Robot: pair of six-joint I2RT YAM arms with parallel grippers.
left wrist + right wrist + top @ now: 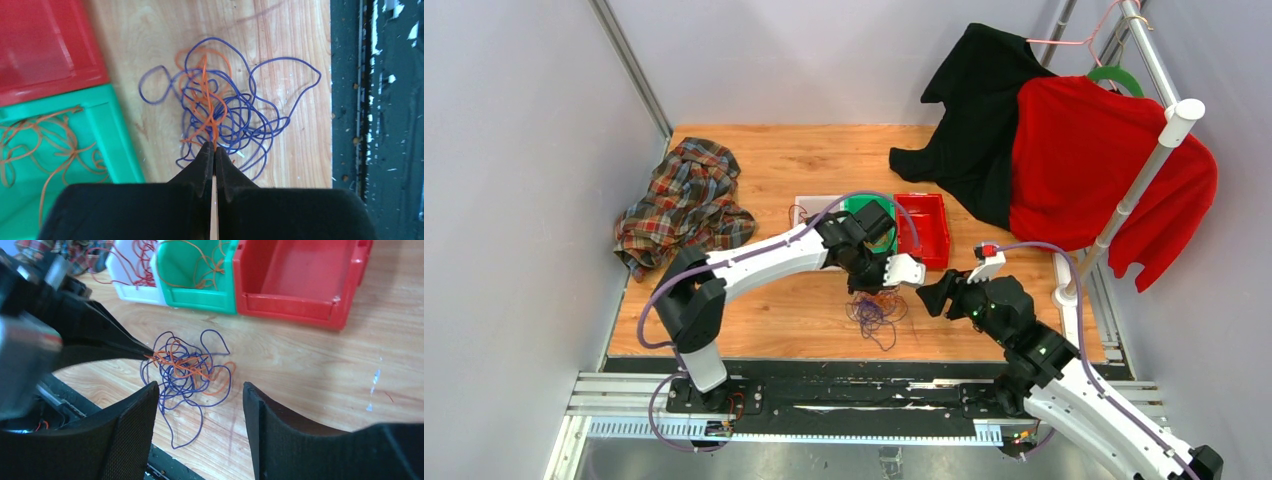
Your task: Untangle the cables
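A tangle of thin purple cable (250,107) and orange cable (207,100) lies on the wooden table near its front edge; it also shows in the top view (874,312) and the right wrist view (185,370). My left gripper (214,147) is shut on a strand of the orange cable at the tangle's edge. My right gripper (200,390) is open and empty, just right of the tangle and above the table. More orange cable (45,145) lies in the green bin (117,140). Red cable (137,257) lies in the white bin (120,277).
A red bin (295,300) stands empty beside the green one. A plaid cloth (684,200) lies at the table's left. Black and red garments (1084,150) hang on a rack at the right. A black rail (380,100) runs along the table's front edge.
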